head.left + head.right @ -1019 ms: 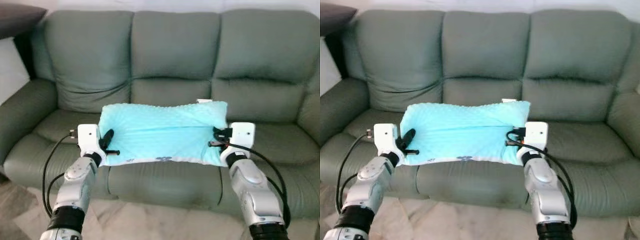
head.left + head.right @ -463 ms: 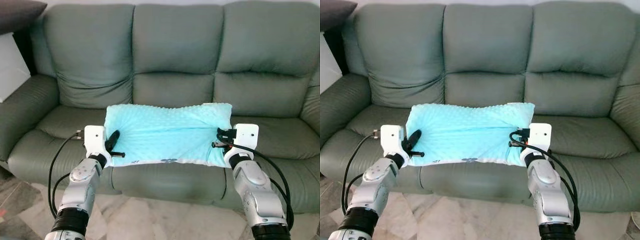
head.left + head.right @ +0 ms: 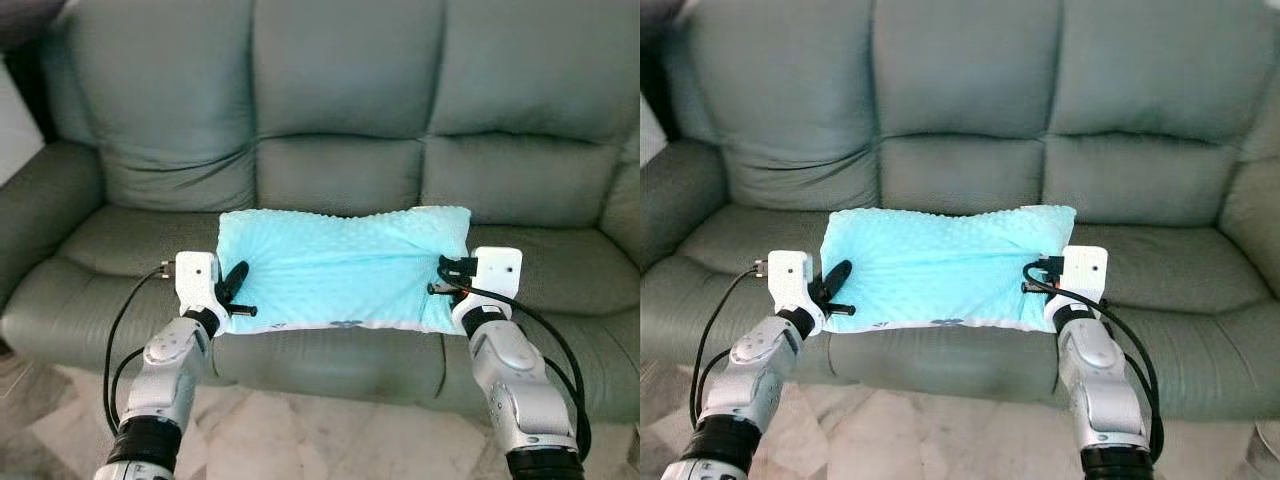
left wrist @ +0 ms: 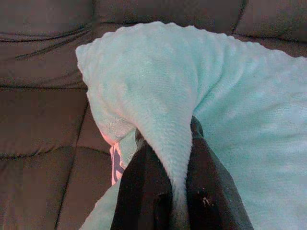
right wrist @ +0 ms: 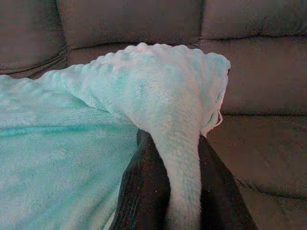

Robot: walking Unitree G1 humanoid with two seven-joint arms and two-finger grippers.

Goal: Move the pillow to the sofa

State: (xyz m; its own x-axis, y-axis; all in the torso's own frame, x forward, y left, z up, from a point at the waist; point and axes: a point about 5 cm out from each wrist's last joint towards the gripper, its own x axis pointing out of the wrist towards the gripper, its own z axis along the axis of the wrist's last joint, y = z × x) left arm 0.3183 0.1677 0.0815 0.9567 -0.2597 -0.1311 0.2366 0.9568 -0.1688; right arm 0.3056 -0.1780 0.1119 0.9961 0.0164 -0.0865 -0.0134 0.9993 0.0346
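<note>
Pillow (image 3: 345, 268) pinched in left claw (image 3: 234, 297) and right claw (image 3: 446, 277); seemingly over sofa (image 3: 340, 130) seat

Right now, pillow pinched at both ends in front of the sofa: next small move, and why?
Probably ease both arms forward and down. The left gripper and right gripper each pinch a fold of the pillow, which hangs over the front edge of the sofa seat, so it seems not fully set down.
</note>
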